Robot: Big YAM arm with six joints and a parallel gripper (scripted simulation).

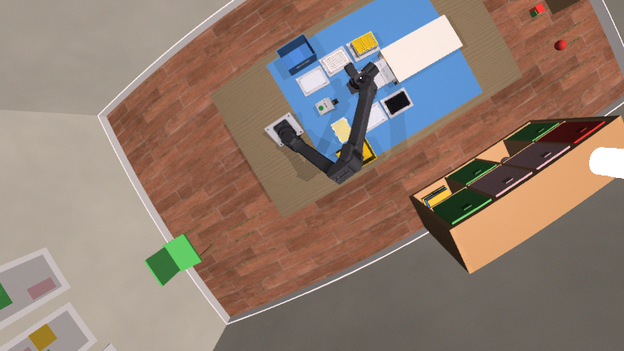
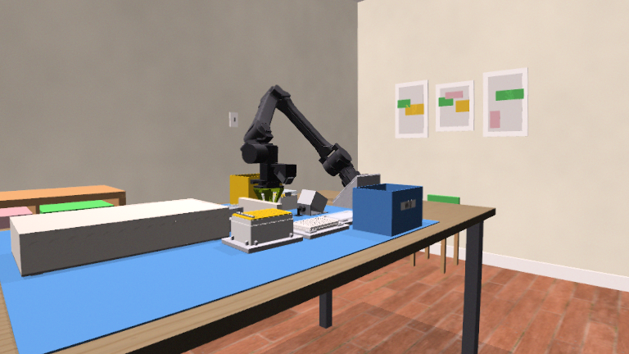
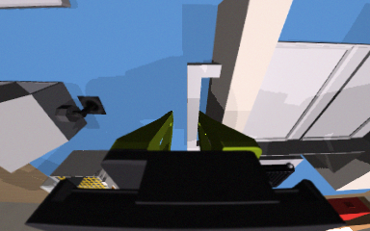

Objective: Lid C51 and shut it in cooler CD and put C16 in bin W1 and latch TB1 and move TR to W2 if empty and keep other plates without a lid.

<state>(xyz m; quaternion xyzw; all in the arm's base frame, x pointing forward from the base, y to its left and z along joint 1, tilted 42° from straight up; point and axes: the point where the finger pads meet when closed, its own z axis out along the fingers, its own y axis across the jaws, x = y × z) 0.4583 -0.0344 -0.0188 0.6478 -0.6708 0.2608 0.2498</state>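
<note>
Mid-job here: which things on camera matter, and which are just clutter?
Job: cooler, its open drawer, black plate, white plate, tip rack, tip box, yellow bin, blue bin, green key.
Clutter: red ball, shelf unit, green chair, wall posters.

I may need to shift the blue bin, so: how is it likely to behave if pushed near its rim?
The blue bin stands tall and open-topped, so a high push may tip it; low down, it would likely slide on the blue mat.
</note>
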